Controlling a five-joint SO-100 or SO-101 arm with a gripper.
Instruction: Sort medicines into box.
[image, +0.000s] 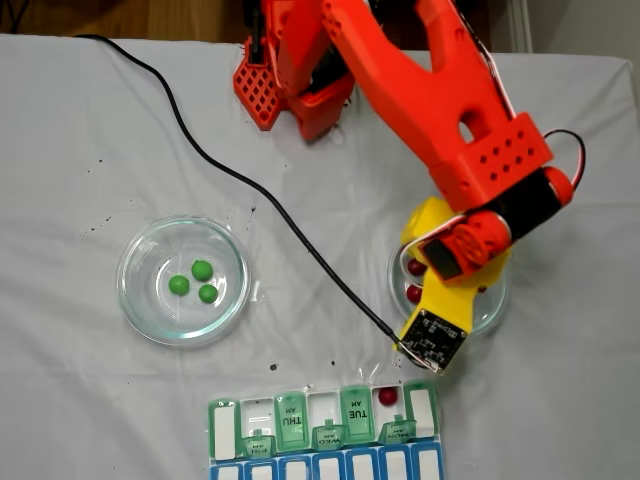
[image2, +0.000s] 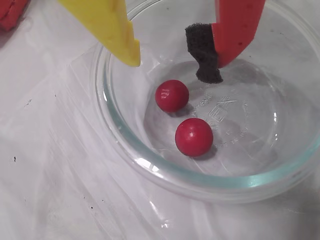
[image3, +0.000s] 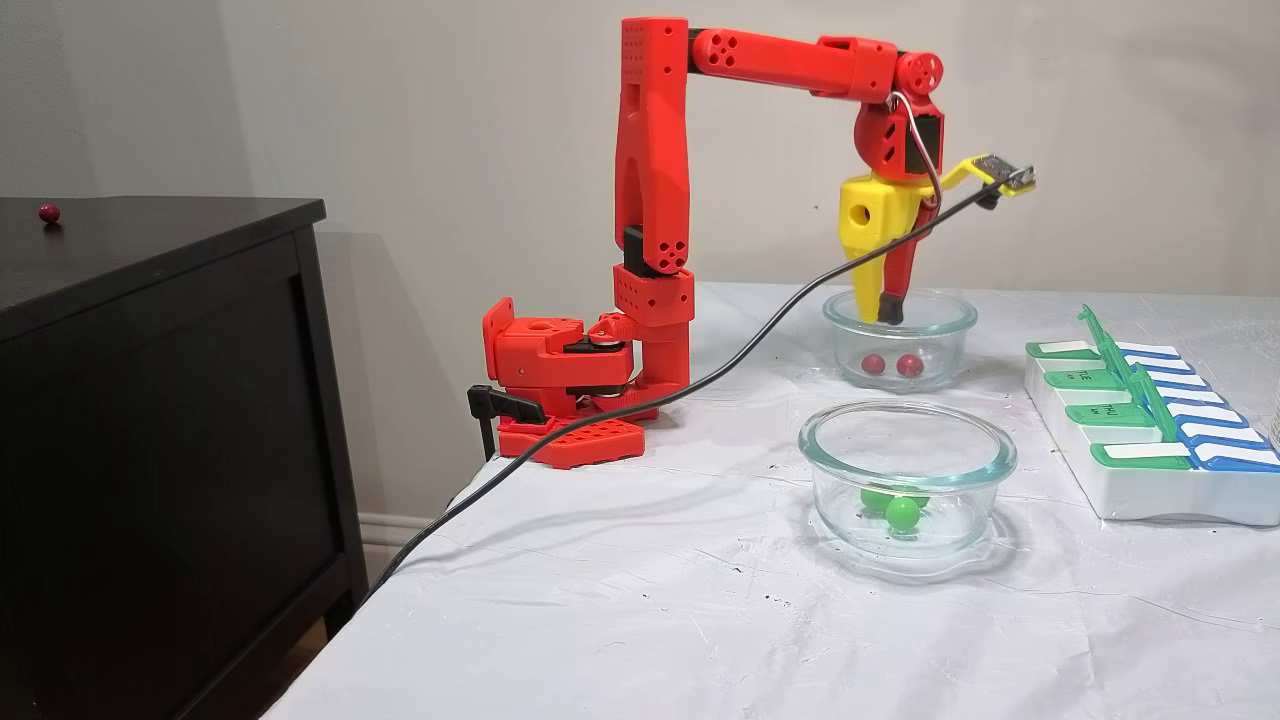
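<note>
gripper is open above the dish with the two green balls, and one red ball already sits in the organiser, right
Not quite: the open gripper hangs over the glass dish holding two red balls, as the wrist view shows. The green balls lie in the other dish. One red ball does sit in the organiser.

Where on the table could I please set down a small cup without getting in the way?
Bare cloth lies left of the green-ball dish, and between that dish and the black cable. It is crowded around the red-ball dish, where the end effector hangs open, and by the pill organiser.
</note>
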